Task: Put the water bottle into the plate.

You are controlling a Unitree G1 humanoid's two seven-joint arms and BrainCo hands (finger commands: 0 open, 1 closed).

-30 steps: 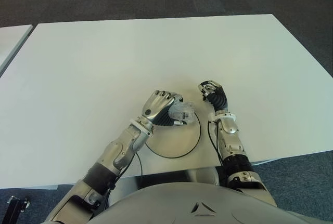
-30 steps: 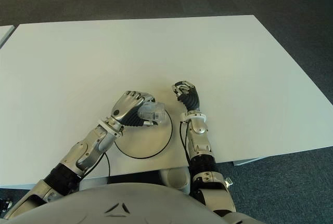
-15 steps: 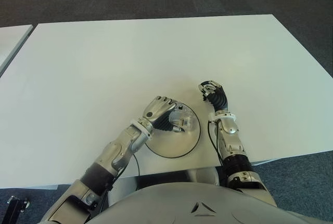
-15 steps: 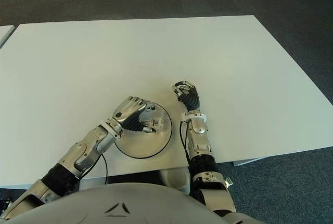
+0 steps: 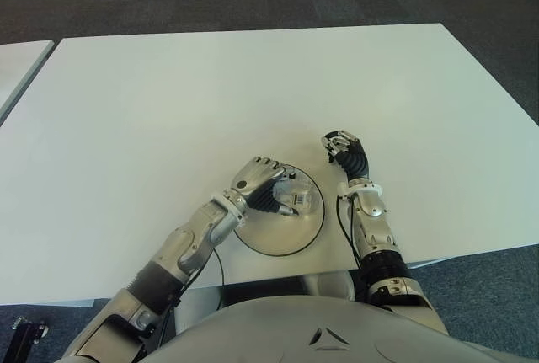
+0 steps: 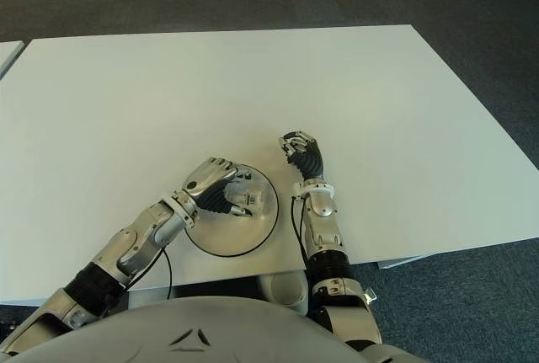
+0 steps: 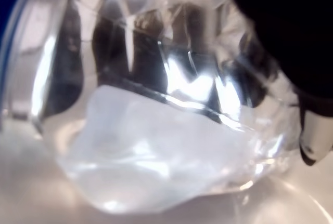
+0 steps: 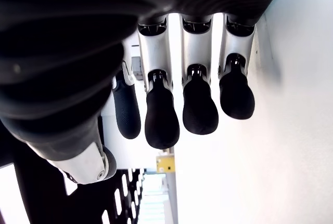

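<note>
Left hand (image 5: 263, 184) clamps the clear, crinkly plastic water bottle (image 5: 296, 198) mid-body over the round white plate (image 5: 282, 241); likely light, slippery, crushable.

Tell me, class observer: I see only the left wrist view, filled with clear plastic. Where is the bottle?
Observer: The water bottle is over the plate, near its far rim.
Operator: Which hand has it?
Observer: The left hand, its fingers wrapped around the bottle.
Operator: And the other hand?
Observer: The right hand shows just right of the plate, over the white table, fingers curled, holding nothing.
</note>
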